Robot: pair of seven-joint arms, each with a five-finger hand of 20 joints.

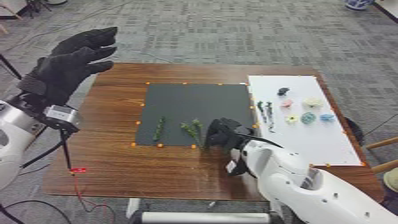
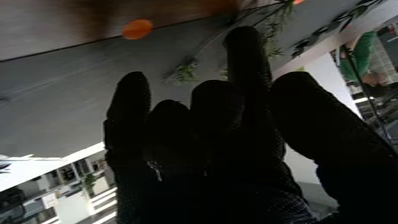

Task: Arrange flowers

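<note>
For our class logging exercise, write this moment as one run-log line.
task: arrange flowers | right hand: at dark mat, beside green sprigs | left hand: raised, open | flower heads: on white mat

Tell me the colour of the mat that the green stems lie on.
Dark grey, nearly black; the mat shows best in the head view.

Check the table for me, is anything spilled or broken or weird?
Nothing looks spilled or broken. One odd one out: a small black thing on the white board, near the pastel flowers. It's much darker than them; I can't tell what it is.
</note>
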